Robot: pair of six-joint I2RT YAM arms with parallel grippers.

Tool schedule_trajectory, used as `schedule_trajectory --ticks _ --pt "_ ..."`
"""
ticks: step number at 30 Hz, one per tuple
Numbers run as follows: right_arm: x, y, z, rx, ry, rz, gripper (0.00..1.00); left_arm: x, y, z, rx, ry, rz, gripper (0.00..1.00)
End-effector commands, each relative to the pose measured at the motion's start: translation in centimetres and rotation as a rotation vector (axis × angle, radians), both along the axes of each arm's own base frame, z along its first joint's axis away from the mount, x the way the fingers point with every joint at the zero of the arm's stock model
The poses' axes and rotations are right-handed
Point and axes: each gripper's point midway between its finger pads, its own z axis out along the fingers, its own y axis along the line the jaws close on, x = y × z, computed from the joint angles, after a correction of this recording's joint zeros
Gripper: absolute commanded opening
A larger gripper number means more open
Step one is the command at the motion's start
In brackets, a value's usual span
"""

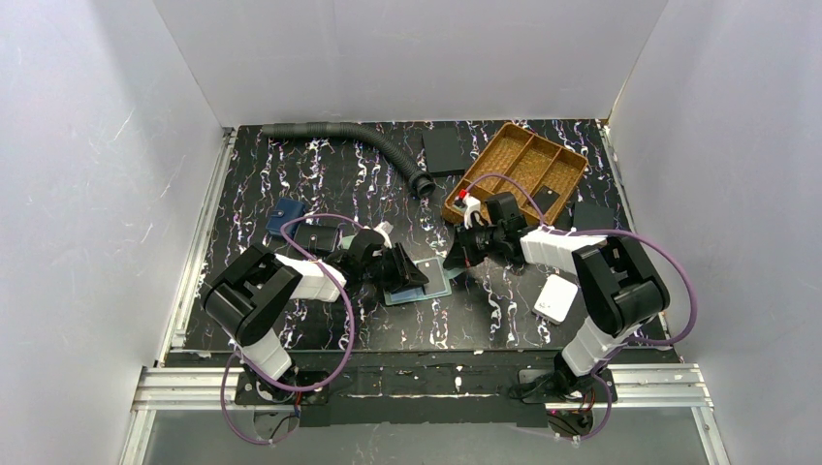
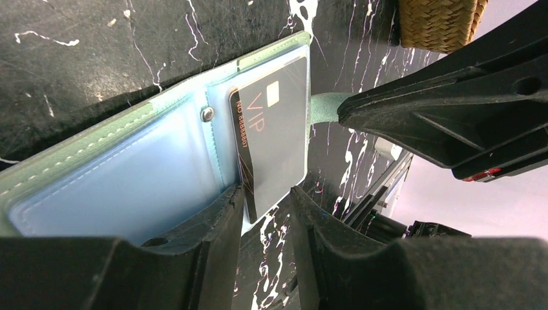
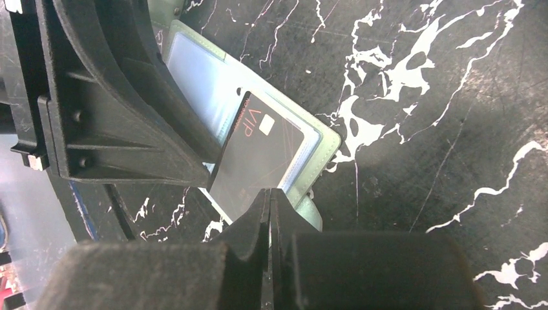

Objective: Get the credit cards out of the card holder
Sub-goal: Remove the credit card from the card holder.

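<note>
The sage-green card holder (image 2: 116, 139) lies open on the table, pale blue inside; it also shows in the top view (image 1: 429, 294). A black credit card (image 2: 274, 135) marked VIP sticks slightly out of its pocket, also seen in the right wrist view (image 3: 255, 155). My left gripper (image 2: 267, 194) is open, one finger (image 2: 220, 219) resting on the holder, the card's lower corner between the tips. My right gripper (image 3: 270, 194) is shut at the holder's far edge, where the green snap tab (image 2: 323, 106) runs into its tips. The tan-brown card is out of view.
A woven brown tray (image 1: 517, 170) stands at the back right, a black corrugated hose (image 1: 368, 145) at the back. A navy pouch (image 1: 284, 217) lies left, a white box (image 1: 556, 298) right, a black slab (image 1: 444, 150) behind.
</note>
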Motion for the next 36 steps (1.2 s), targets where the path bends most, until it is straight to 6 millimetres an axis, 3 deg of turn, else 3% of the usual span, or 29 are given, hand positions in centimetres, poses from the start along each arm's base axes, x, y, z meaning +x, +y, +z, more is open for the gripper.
schedule_trajectory --ticks 1,12,27,36 --pt "0.2 0.6 0.8 0.049 -0.027 0.023 0.05 0.4 0.9 -0.6 0.067 -0.011 0.022 0.32" --pt "-0.1 0.7 -1.0 0.032 0.048 0.003 0.12 0.1 0.7 -0.9 0.065 -0.002 0.000 0.33" --pt "-0.8 1.1 -1.6 0.055 0.117 0.017 0.18 0.0 0.7 -1.0 0.065 0.003 -0.006 0.33" --pt "-1.6 1.5 -1.7 0.088 0.171 0.040 0.15 -0.1 0.5 -1.1 0.061 0.010 -0.014 0.34"
